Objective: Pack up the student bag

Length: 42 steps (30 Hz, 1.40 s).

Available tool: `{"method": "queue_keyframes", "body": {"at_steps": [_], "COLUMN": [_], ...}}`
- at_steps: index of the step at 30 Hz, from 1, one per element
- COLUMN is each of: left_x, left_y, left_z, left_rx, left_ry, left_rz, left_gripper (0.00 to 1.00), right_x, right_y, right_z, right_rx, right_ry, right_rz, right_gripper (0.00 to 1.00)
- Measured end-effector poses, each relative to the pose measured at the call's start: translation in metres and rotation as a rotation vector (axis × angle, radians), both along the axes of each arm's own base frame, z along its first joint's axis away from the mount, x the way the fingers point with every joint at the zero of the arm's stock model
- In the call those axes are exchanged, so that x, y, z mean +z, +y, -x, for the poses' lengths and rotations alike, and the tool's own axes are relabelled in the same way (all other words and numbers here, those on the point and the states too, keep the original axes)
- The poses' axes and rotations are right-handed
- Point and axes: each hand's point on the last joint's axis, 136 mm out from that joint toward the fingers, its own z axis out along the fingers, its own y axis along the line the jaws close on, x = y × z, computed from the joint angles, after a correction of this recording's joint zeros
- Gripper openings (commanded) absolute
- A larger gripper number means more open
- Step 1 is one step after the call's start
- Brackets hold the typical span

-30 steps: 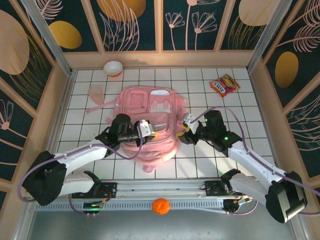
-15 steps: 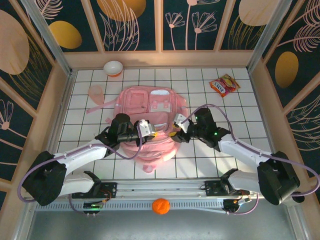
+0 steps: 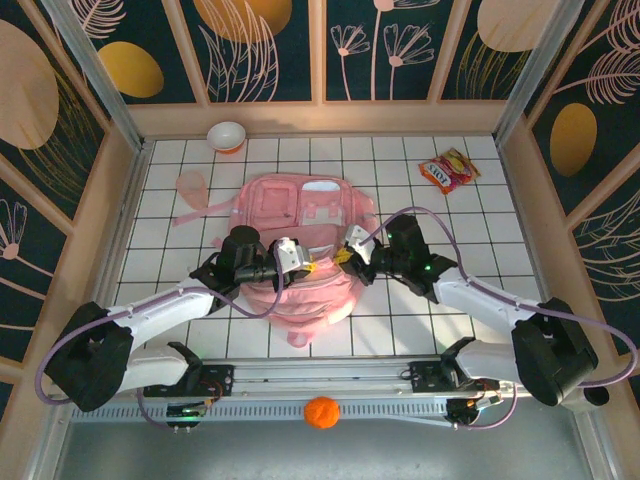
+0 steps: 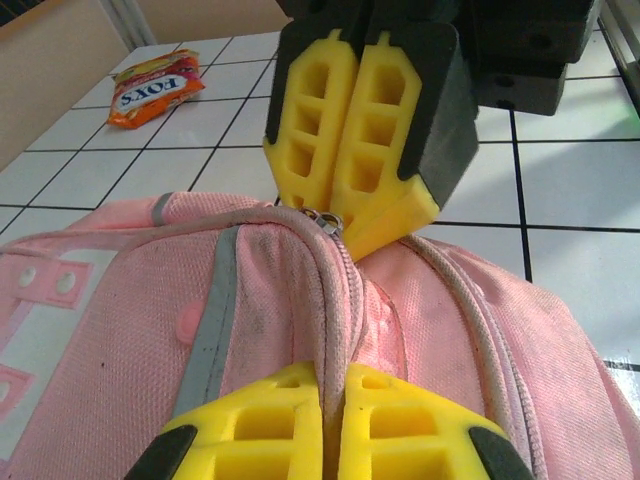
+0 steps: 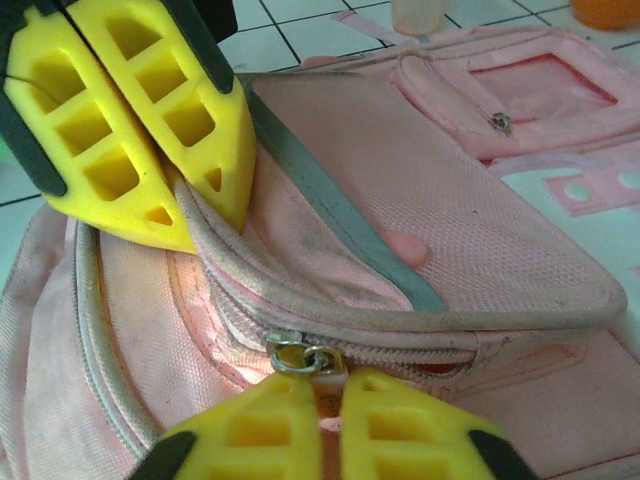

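**Tech A:** Bag (image 3: pixel 300 212) pos. and gripper status?

**Tech B:** The bag lies flat at table ctr, pockets up, with its near end between the two grippers. The L gripper (image 3: pixel 311 268) is clenched on a ridge of bag fabric beside the zip track. The R gripper (image 3: pixel 343 257), just right of it, is clenched on the zip pull (image 5: pixel 300 357). The ring sits at the fingertips and the tab appears pinched between the pads. The two grippers are close together; contact between them cannot be told.

**Tech A:** Handling properties?

**Tech B:** Judged, not measured:
- Soft woven fabric w/ no stiffness. It bunches under any pull, as the raised ridge between the grippers shows.
- Prob. light if empty, so the whole bag may slide on the smooth tiles unless one side is anchored.
- Not fragile.
- The fabric holds well in the foam pads. The metal pull is small and slick and may slip out under a skewed load.

**Tech A:** Recommended hold pts?

**Tech B:** Anchor on the seam next to the zip, close to the slider, as the L gripper does. Draw the pull along the track, not upward. To hold the mouth open for loading, e.g. the snack pack (image 3: pixel 447 171) at far right, take the opening's edge trim, not the loose panel.
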Motion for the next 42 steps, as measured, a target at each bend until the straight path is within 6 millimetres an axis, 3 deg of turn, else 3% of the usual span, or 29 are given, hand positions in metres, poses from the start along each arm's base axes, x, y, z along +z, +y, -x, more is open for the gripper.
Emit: {"method": "queue_keyframes", "body": {"at_steps": [10,16,23,24,26,27,29,34,42], "left_x": [0.005,0.002,0.0,0.0,0.0,0.0,0.0,0.0,0.0], "left_y": [-0.001,0.001,0.001,0.001,0.001,0.001,0.001,0.002,0.002], "left_z": [-0.007,-0.005,0.0,0.0,0.0,-0.001,-0.001,-0.002,-0.003], "left_rx": [0.033,0.028,-0.008,-0.008,-0.008,-0.007,-0.002,0.004,0.006], "left_ry": [-0.035,-0.043,-0.047,-0.046,-0.046,-0.046,-0.047,-0.047,-0.046], "left_rz": [-0.003,-0.022,-0.047,-0.049,-0.049,-0.05,-0.051,-0.053,-0.052], "left_gripper": [0.0,0.0,0.0,0.0,0.0,0.0,0.0,0.0,0.0], "right_x": [0.007,-0.001,-0.014,-0.013,-0.011,-0.01,-0.004,0.013,0.005], "right_y": [-0.017,-0.047,-0.045,-0.044,-0.042,-0.041,-0.039,-0.03,-0.014], "right_z": [-0.012,-0.04,-0.046,-0.045,-0.042,-0.04,-0.033,-0.015,0.001], "right_rx": [-0.097,-0.258,-0.274,-0.267,-0.247,-0.236,-0.208,-0.177,-0.221], "right_ry": [0.001,0.015,0.06,0.062,0.065,0.068,0.07,0.122,0.354], "right_rz": [0.007,0.047,0.071,0.068,0.059,0.054,0.038,-0.03,-0.088], "right_gripper": [0.0,0.0,0.0,0.02,0.26,0.33,0.41,0.54,0.59]}}
